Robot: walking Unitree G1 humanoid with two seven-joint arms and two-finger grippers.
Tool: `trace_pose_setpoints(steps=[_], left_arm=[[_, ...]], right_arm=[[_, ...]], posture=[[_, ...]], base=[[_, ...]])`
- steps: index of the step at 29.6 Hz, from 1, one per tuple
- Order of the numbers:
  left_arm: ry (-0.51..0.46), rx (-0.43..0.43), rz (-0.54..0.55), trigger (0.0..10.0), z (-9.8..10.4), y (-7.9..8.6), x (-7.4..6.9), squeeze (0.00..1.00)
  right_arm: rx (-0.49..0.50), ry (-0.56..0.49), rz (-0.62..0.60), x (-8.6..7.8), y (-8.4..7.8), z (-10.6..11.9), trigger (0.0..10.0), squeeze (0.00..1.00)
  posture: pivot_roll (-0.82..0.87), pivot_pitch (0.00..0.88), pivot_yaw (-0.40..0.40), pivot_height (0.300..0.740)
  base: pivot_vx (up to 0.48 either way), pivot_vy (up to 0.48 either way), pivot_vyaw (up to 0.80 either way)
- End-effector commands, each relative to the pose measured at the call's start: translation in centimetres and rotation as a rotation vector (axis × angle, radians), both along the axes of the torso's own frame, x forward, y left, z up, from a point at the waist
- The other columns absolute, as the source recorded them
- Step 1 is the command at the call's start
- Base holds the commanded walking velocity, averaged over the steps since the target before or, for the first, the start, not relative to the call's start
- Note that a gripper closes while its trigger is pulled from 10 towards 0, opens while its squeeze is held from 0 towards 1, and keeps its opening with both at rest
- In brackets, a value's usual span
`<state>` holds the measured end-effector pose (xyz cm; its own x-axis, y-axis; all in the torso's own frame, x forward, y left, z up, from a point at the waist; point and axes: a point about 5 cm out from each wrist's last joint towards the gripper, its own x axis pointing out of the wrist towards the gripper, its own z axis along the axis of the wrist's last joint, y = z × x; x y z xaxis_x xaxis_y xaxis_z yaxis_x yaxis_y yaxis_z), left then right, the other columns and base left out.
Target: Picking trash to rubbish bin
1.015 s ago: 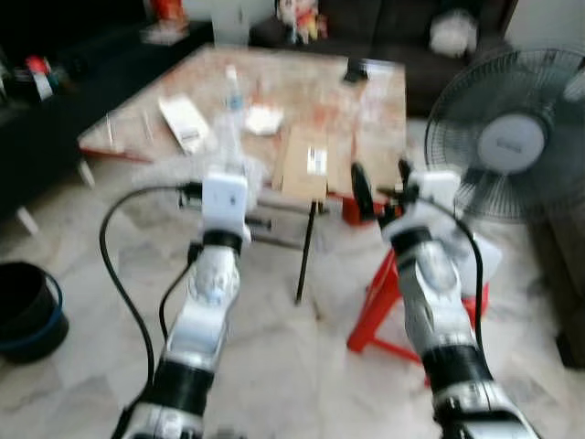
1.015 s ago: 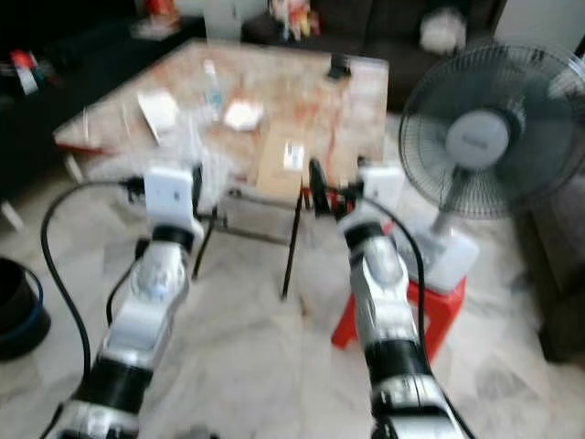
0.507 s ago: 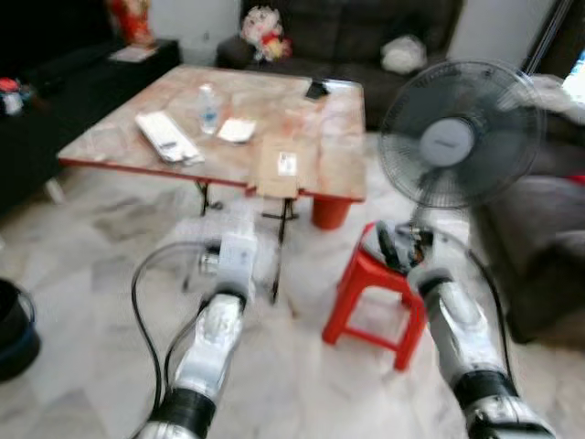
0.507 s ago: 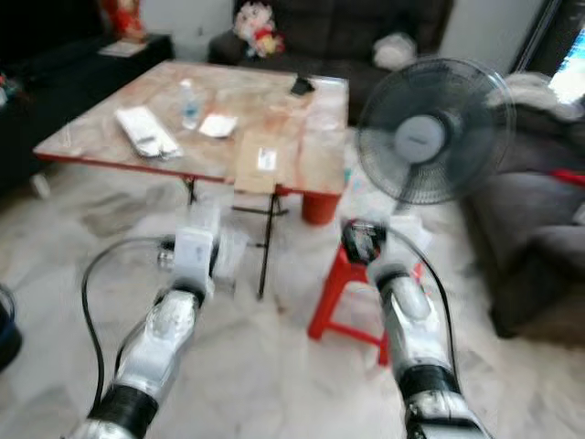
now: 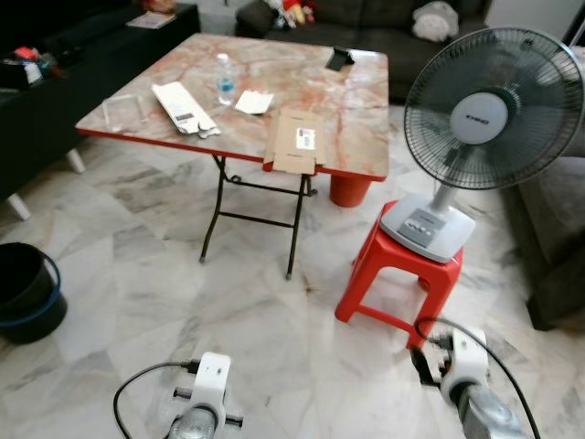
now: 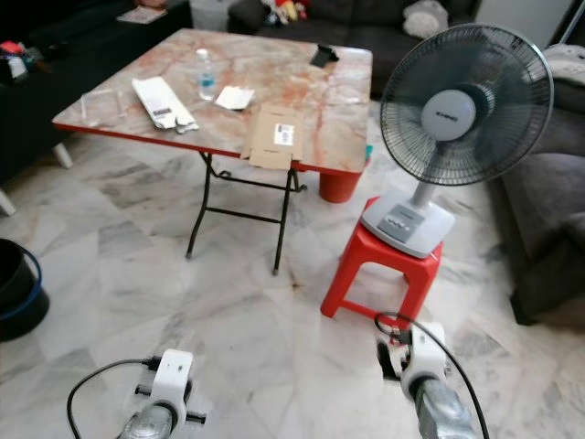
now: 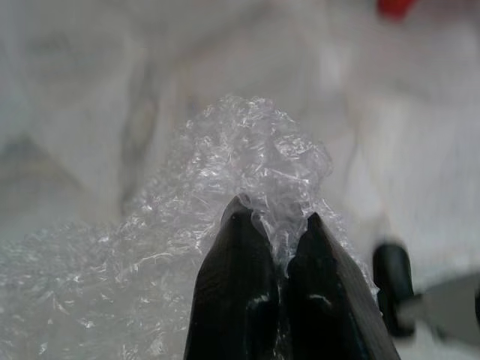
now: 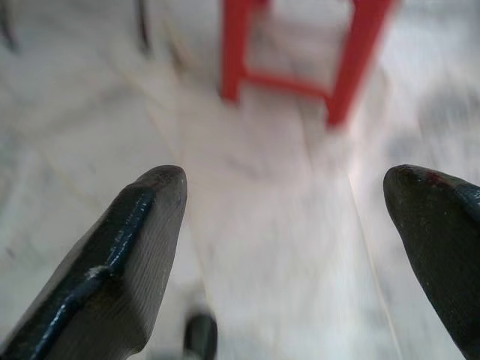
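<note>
A second ago both arms were raised toward the table [image 5: 366,137]; now they are lowered, and the wrists are seen at the bottom edge of the head views, with the table standing well ahead. A crumpled wad of clear bubble wrap [image 7: 225,165] is pinched between the closed fingers of the left gripper [image 7: 276,225], the plastic bulging beyond and around the tips. This suggests that the pick is done and the carry is in hand — the black rubbish bin [image 5: 27,293] stands on the floor well off to the left of that gripper, not yet approached. The right gripper [image 8: 285,202] is held wide apart and empty, with the legs of the red stool [image 5: 402,274] ahead of it. The wrap is not made out in the head views, and how much hangs below the fingers cannot be judged; the small items left on the table are probably more trash.
</note>
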<state>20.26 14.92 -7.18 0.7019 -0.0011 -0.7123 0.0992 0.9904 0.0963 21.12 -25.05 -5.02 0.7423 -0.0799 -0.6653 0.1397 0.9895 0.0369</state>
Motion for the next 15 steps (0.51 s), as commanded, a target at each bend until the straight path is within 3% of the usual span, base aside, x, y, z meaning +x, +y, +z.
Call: trace_pose_setpoints(steps=[1,5,11,15], left_arm=[[0.089,-0.010,0.031,10.0,-1.3,0.2,-2.1,0.00],[0.188,-0.018,0.087,10.0,-2.6,0.8,-4.9,0.00],[0.212,-0.008,0.097,10.0,-3.0,1.0,-6.0,0.00],[0.182,0.011,0.088,10.0,-2.7,1.0,-5.3,0.00]], right_arm=[[-0.007,0.038,-0.021,-0.9,-0.3,-0.5,10.0,0.00],[-0.006,0.097,-0.059,-2.6,-0.3,-1.5,10.0,0.00],[-0.002,0.111,-0.095,-3.3,-0.4,-1.8,10.0,0.00],[-0.004,0.108,-0.104,-3.2,-0.4,-1.8,10.0,0.00]], posture=[[-0.13,0.081,-0.071,0.740],[-0.13,0.076,-0.063,0.740],[-0.12,0.071,-0.058,0.740],[-0.12,0.057,-0.051,0.740]], base=[[0.000,0.000,0.79],[0.000,0.000,0.79],[0.000,0.000,0.79],[0.000,0.000,0.79]])
